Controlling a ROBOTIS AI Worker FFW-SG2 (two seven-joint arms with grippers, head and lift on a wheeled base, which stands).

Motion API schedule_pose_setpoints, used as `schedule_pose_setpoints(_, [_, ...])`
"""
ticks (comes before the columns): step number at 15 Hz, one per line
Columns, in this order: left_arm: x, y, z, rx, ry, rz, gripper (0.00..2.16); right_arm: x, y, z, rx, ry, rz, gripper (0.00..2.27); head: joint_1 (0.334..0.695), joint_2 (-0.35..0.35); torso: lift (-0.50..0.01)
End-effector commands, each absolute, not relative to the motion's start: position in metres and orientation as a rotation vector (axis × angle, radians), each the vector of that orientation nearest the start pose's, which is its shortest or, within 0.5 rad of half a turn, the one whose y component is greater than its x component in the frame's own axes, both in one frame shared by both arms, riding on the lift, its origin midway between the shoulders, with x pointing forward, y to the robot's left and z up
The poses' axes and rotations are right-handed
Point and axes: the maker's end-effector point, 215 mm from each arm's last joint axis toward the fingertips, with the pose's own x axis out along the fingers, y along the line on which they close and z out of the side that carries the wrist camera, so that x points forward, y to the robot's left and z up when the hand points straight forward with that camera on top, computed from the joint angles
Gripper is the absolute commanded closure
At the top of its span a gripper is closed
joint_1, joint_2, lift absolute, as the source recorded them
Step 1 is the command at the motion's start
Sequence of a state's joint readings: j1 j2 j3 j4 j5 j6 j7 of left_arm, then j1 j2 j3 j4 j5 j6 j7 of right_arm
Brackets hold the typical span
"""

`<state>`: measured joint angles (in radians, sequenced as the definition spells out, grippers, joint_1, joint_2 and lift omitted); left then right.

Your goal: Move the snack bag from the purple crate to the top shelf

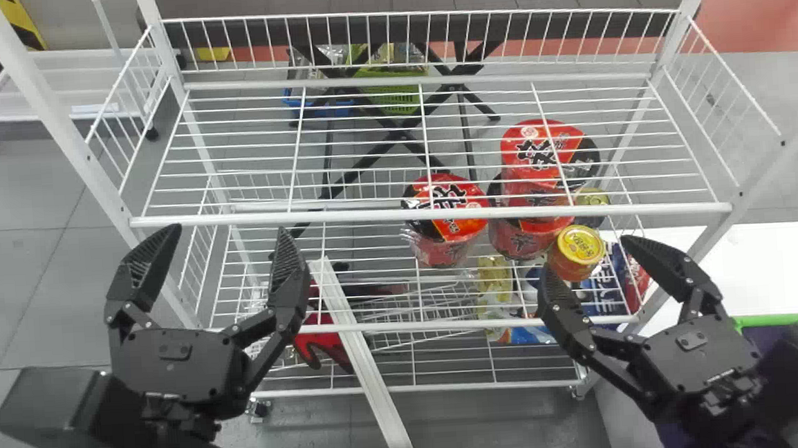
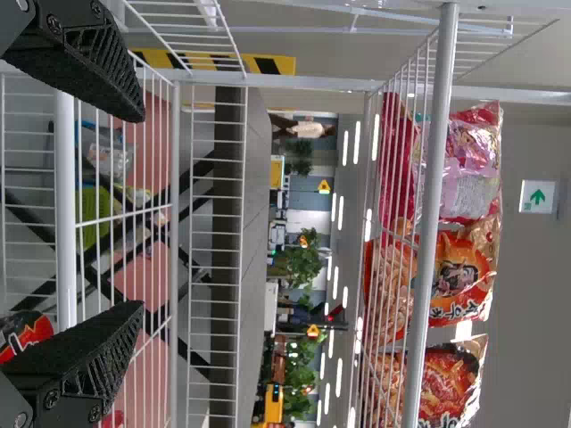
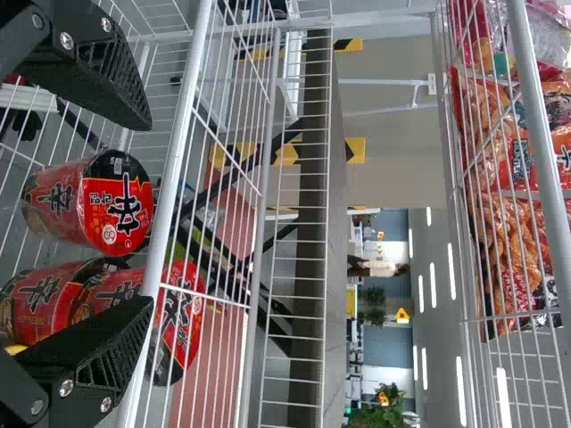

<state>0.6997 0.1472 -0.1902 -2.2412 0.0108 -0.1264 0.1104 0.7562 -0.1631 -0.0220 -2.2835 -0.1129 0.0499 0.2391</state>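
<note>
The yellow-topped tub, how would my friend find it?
Find the white wire rack, then the red noodle cups toward its right side. The tub is just in front of the stacked cups; its bright yellow round lid is smaller than their red-and-black ones.

I record bright, even light in my head view, a white surface (image 1: 754, 251) nearly washed out beyond the rack's (image 1: 371, 215) right edge. Ceiling strips (image 2: 357, 140) glare in both wrist views; highlights mark glossy bags (image 2: 459, 278) on the top shelf (image 2: 434, 178).
</note>
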Motion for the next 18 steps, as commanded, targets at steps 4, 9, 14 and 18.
schedule_pose_setpoints(4, [0.381,0.156,-0.28,-0.038,-0.079,-0.128,0.07,0.368,-0.182,-0.326,-0.013,0.099,0.332,0.13,0.695,-0.041,-0.43])
schedule_pose_setpoints(9, [0.381,0.156,-0.28,-0.037,-0.08,-0.128,0.07,0.368,-0.183,-0.326,-0.013,0.1,0.329,0.13,0.695,-0.042,-0.449])
schedule_pose_setpoints(14, [0.381,0.156,-0.28,-0.037,-0.08,-0.128,0.07,0.368,-0.187,-0.353,0.012,0.219,0.321,0.15,0.695,-0.044,-0.453])
schedule_pose_setpoints(18, [0.381,0.156,-0.283,-0.034,-0.074,-0.126,0.07,0.37,-0.204,-0.351,-0.006,0.23,0.282,0.15,0.695,-0.055,-0.453])
